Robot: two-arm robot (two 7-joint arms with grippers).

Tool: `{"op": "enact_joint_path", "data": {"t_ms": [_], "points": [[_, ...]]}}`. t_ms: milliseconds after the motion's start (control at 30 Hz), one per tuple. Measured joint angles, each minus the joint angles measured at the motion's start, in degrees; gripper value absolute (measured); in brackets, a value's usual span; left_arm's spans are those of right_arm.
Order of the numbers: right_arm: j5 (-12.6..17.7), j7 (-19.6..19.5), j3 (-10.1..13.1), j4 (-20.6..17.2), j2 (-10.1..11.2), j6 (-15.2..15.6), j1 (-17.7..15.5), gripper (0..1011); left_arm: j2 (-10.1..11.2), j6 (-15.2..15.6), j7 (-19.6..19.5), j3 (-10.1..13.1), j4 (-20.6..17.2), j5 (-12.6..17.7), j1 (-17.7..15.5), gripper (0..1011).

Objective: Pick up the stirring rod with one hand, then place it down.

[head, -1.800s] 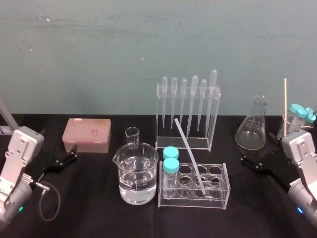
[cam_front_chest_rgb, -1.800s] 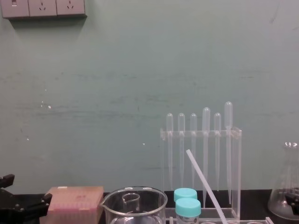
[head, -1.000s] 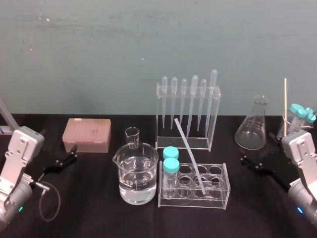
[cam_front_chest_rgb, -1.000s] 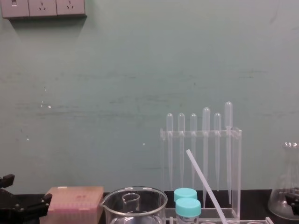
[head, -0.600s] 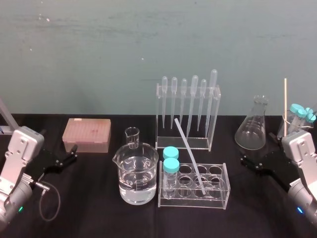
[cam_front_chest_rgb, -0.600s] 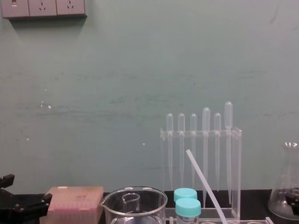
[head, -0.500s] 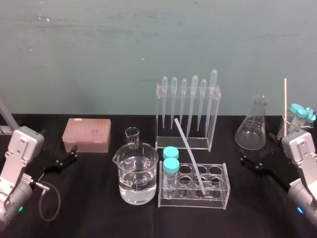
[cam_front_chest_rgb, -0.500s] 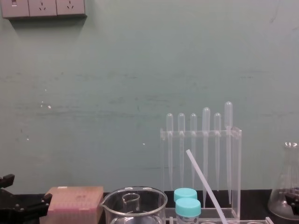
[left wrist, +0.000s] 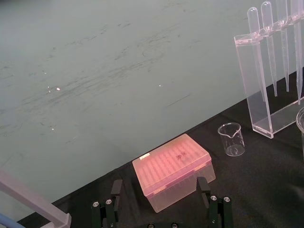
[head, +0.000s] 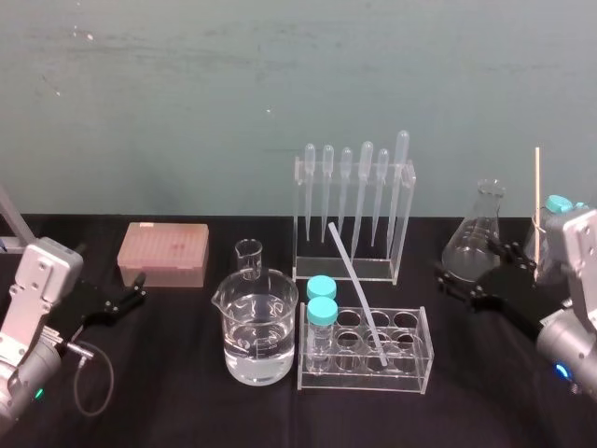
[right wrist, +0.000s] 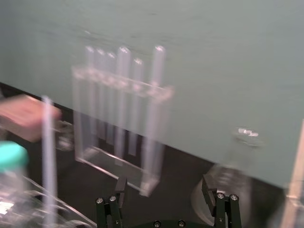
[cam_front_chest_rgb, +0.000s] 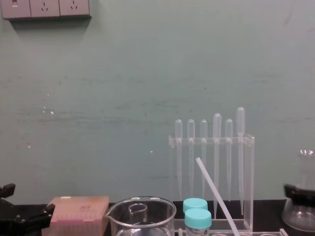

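The stirring rod (head: pixel 355 285) is a thin translucent-white stick leaning up and to the left out of a back hole of the clear test tube rack (head: pixel 410 359). It also shows in the chest view as the stirring rod (cam_front_chest_rgb: pixel 214 191), and blurred in the right wrist view as the stirring rod (right wrist: pixel 47 156). My right gripper (head: pixel 471 268) hovers open to the rod's right, just in front of the conical flask (head: pixel 478 233). Nothing lies between the long jaws of the right gripper (right wrist: pixel 164 190). My left gripper (head: pixel 131 289) rests open at the far left, beside the pink tip box (left wrist: pixel 173 168).
A water-filled beaker (head: pixel 260 327) and two teal-capped tubes (head: pixel 322 303) stand left of the rod. A small beaker (head: pixel 249 259) and a pipette rack (head: pixel 350 224) stand behind. At the far right a glass (head: pixel 546 229) holds a wooden stick and capped tubes.
My right gripper has lifted and swung left toward the middle, and now stands in front of the flask. The rod and the left arm have not moved.
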Motion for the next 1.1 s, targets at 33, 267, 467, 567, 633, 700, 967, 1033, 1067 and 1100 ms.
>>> {"op": "enact_joint_path", "data": {"t_ms": [33, 267, 467, 567, 633, 700, 967, 1033, 1067, 1100], "points": [[1.47, 1.38, 0.3, -0.5, -0.15, 1.12, 0.15, 1003, 0.0, 0.0, 0.0, 0.0, 0.0, 0.0, 0.0, 1000], [9.09, 11.34, 0.49, -3.55, -1.61, 8.99, 2.66, 1003, 0.0, 0.0, 0.0, 0.0, 0.0, 0.0, 0.0, 1000], [8.4, 15.71, -2.18, -3.12, -2.91, 11.48, 6.1, 1003, 0.0, 0.0, 0.0, 0.0, 0.0, 0.0, 0.0, 1000], [6.94, 15.92, -3.48, -2.01, -3.8, 12.32, 7.76, 1003, 0.0, 0.0, 0.0, 0.0, 0.0, 0.0, 0.0, 1000], [6.24, 15.9, -4.05, -1.42, -4.36, 12.64, 8.49, 1003, 0.0, 0.0, 0.0, 0.0, 0.0, 0.0, 0.0, 1000], [5.44, 15.85, -4.65, -0.42, -5.25, 13.08, 9.52, 1003, 0.0, 0.0, 0.0, 0.0, 0.0, 0.0, 0.0, 1000], [3.67, 16.23, -6.35, 3.52, -8.08, 14.34, 12.48, 1003, 0.0, 0.0, 0.0, 0.0, 0.0, 0.0, 0.0, 1000], [3.15, 15.97, -6.66, 4.75, -8.95, 15.12, 13.24, 1003, 0.0, 0.0, 0.0, 0.0, 0.0, 0.0, 0.0, 1000], [2.99, 15.85, -6.72, 5.17, -9.24, 15.31, 13.48, 1003, 0.0, 0.0, 0.0, 0.0, 0.0, 0.0, 0.0, 1000], [2.73, 15.67, -6.8, 5.99, -9.78, 15.55, 13.89, 1003, 0.0, 0.0, 0.0, 0.0, 0.0, 0.0, 0.0, 1000]]}}
